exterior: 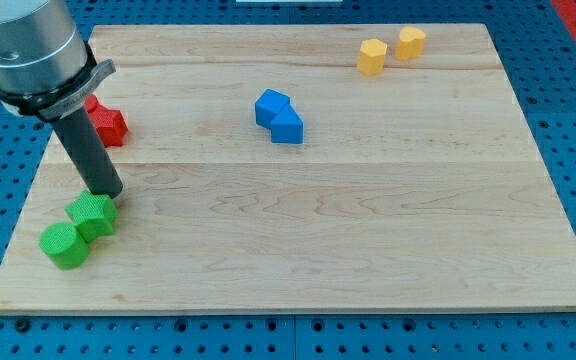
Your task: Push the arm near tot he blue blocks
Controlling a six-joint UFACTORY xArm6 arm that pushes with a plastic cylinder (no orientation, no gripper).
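Note:
Two blue blocks touch each other near the board's upper middle: one blue block (271, 105) at the upper left and one blue block (288, 127) just below and right of it. My tip (107, 195) rests on the board at the view's left, far left of and below the blue blocks. It touches the top edge of a green block (93, 215). A green cylinder (64, 245) lies against that block, lower left.
A red block (106, 122) sits behind the rod at the left edge. Two yellow blocks (372, 56) (411, 42) lie at the top right. The wooden board (368, 230) sits on a blue perforated table.

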